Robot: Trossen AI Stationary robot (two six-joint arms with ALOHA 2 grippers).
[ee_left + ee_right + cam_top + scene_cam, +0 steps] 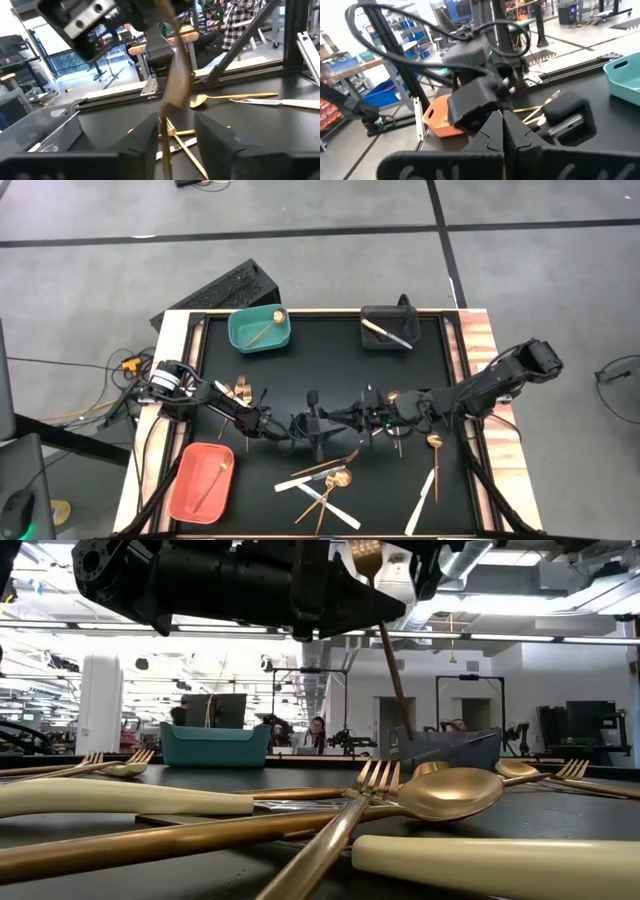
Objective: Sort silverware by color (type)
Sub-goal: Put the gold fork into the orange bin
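Where the two arms meet over the middle of the black mat, a thin gold fork stands upright in the air, tines up. The right gripper is clamped tight on its upper part. The left gripper has its dark fingers set on either side of the lower handle; whether they actually press it I cannot tell.

The rest of the silverware lies flat on the mat. At the near edge, gold spoons and forks are crossed with white-handled knives, their metal smooth and shiny, the knife handles matte and cream. A single white knife and a gold spoon lie toward the right, and a few gold forks lie toward the left.

Three shallow rounded plastic bins sit on the table. The teal bin at the far left holds one gold spoon, the black bin at the far right holds one white knife, and the salmon bin at the near left holds one gold utensil.
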